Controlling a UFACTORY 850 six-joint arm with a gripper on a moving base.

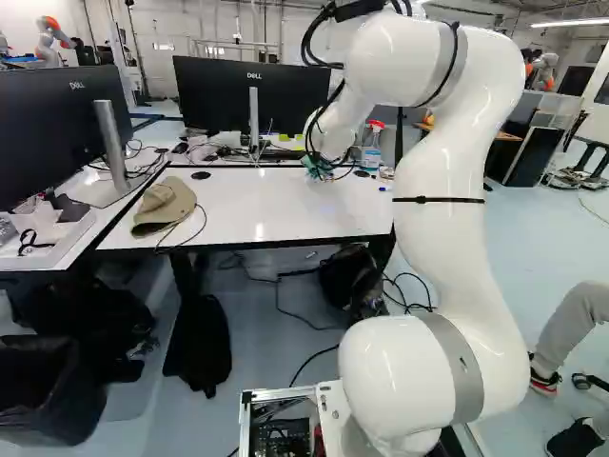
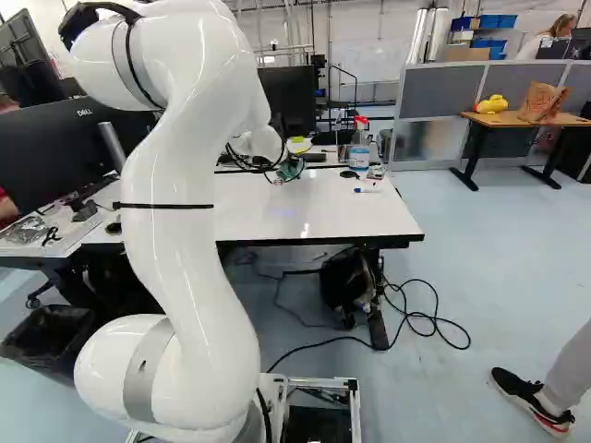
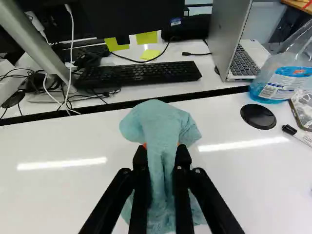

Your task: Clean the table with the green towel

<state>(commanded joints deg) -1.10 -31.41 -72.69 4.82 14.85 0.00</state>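
Bunched for wiping

At the far side of the table (image 1: 276,211), the green towel (image 3: 158,122) is clamped between both fingers of the gripper (image 3: 161,150), folds left loose presumably for coverage; the spray bottle (image 2: 359,155) is set right.

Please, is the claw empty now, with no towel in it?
No, the wrist view shows the green towel held between the two fingers of the claw.
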